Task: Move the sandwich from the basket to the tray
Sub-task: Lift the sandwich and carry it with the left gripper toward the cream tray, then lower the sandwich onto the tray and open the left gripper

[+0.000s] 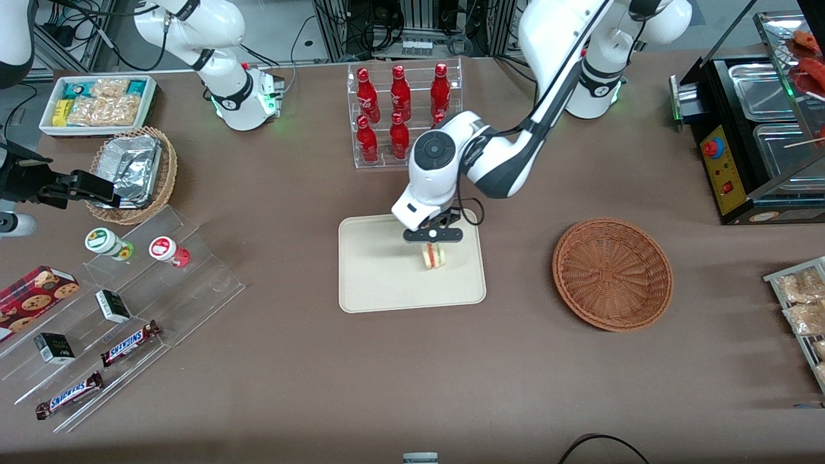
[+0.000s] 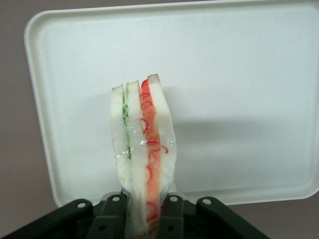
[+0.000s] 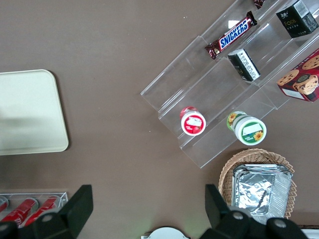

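The sandwich (image 1: 433, 256) is a wrapped wedge of white bread with red and green filling, and it hangs just above the cream tray (image 1: 374, 277). My gripper (image 1: 432, 242) is shut on the sandwich, over the tray. In the left wrist view the sandwich (image 2: 143, 149) stands on edge between the two black fingers (image 2: 171, 219), with the tray (image 2: 239, 74) beneath it. The round reddish-brown basket (image 1: 612, 272) lies on the table toward the working arm's end, with nothing in it.
A clear rack of red bottles (image 1: 401, 113) stands farther from the front camera than the tray. Toward the parked arm's end are stepped acrylic shelves (image 1: 122, 309) with snack bars and cups, a tan basket with foil (image 1: 135, 171) and a white bin of snacks (image 1: 100, 103). A black food warmer (image 1: 754, 129) stands at the working arm's end.
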Tool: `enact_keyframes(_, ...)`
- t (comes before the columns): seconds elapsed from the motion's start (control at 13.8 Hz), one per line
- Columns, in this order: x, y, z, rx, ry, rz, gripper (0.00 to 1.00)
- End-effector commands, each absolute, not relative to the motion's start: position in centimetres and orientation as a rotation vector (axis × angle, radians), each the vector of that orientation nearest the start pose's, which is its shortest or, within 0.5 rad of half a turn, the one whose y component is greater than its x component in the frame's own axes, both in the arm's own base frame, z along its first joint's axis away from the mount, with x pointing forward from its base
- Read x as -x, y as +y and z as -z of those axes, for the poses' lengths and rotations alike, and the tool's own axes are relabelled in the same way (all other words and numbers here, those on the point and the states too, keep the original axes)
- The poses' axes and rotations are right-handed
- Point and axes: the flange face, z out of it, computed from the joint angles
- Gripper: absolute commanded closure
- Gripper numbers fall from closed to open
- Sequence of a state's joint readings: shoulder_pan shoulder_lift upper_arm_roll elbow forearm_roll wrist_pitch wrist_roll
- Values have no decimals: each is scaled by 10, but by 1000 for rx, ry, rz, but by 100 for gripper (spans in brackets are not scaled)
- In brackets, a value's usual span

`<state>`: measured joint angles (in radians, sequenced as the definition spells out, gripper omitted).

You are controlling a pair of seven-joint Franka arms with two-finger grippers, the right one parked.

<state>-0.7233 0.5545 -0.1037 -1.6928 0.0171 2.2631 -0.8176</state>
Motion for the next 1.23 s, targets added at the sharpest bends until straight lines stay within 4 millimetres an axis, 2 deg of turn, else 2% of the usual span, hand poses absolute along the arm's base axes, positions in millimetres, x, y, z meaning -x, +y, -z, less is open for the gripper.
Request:
enact_keyframes(0.0, -461, -513, -263, 3207, 37, 25, 100)
enact_keyframes(0.15, -453, -522, -248, 3211, 58, 30, 100)
enact_keyframes(0.22, -453, -524, -246, 3217, 60, 38, 100)
enact_keyframes(0.51, -456, -524, -231, 3213, 85, 67, 100)
enact_keyframes(0.94, -462, -527, -233, 3213, 84, 95, 100)
enact_keyframes(1.02, -462, -527, -233, 3213, 84, 95, 88)
enact_keyframes(1.16, -462, -527, -233, 3213, 84, 95, 43)
